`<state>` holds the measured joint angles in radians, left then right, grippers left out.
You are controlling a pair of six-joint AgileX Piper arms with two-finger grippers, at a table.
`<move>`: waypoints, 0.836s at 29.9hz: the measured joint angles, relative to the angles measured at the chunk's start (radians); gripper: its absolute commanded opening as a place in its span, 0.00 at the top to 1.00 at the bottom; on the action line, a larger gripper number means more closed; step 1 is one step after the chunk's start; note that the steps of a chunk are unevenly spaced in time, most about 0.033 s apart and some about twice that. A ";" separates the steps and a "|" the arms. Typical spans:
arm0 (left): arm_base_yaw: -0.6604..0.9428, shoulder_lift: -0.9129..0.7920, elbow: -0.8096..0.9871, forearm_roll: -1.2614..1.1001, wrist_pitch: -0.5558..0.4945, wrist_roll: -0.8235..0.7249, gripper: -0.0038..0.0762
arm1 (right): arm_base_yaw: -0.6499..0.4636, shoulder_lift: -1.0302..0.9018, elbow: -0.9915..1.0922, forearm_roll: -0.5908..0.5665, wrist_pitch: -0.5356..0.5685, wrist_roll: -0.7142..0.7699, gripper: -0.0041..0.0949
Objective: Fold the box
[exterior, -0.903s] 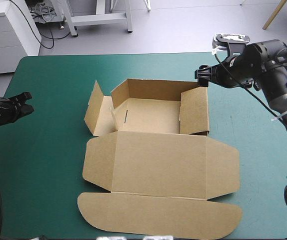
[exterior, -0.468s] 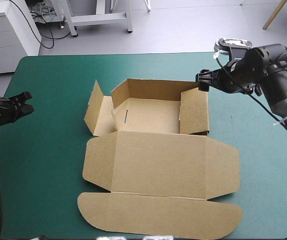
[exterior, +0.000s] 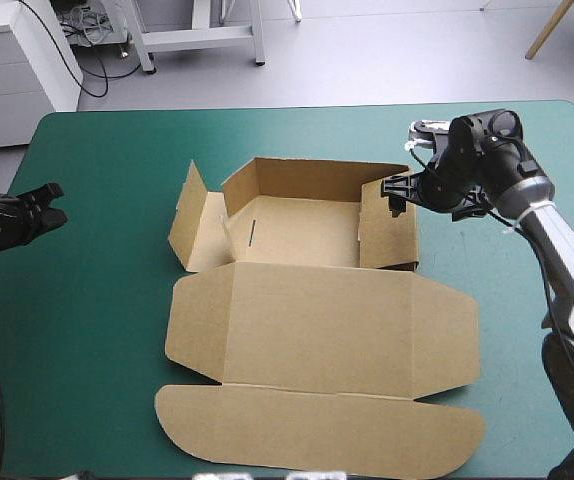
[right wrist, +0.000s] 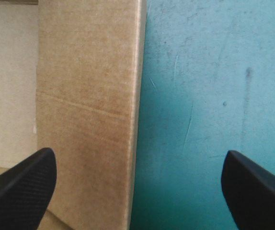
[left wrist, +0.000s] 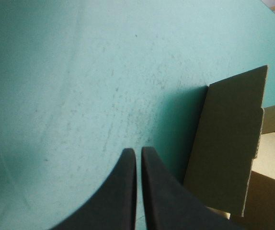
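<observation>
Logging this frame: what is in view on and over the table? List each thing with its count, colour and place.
box: one, brown, middle of the table; back and right walls raised, left flap standing outward, lid flat toward the near edge.
table cover: one, teal-green, under the box.
left claw: one, black, shut, at the table's left edge, apart from the box.
right claw: one, black, open at the box's right wall, one finger toward the box's inside, the other over the cover.
</observation>
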<state>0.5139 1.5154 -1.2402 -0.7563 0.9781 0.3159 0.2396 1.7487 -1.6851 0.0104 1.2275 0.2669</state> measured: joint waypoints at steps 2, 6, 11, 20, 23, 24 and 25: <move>0.000 0.000 0.000 0.000 -0.001 0.000 0.93 | 0.000 0.029 0.000 0.001 -0.009 -0.005 0.10; 0.000 0.000 0.000 0.000 -0.006 0.000 0.93 | 0.000 0.080 0.000 0.006 -0.026 -0.016 0.10; 0.000 0.000 0.000 0.000 -0.013 0.000 0.93 | 0.001 0.128 0.000 0.025 -0.041 -0.031 0.10; 0.000 0.000 0.000 0.000 -0.019 -0.001 0.93 | 0.038 0.171 0.000 0.027 -0.068 -0.033 0.18; 0.000 0.000 0.000 0.000 -0.019 -0.001 0.93 | 0.040 0.173 0.000 0.025 -0.059 -0.033 0.37; 0.000 0.000 0.000 0.000 -0.019 -0.001 0.93 | 0.040 0.173 0.000 0.021 -0.054 -0.032 0.47; 0.000 0.000 0.000 0.000 -0.019 -0.001 0.93 | 0.040 0.173 0.000 0.016 -0.047 -0.029 0.60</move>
<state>0.5139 1.5154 -1.2402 -0.7563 0.9592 0.3151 0.2794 1.9214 -1.6851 0.0263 1.1805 0.2375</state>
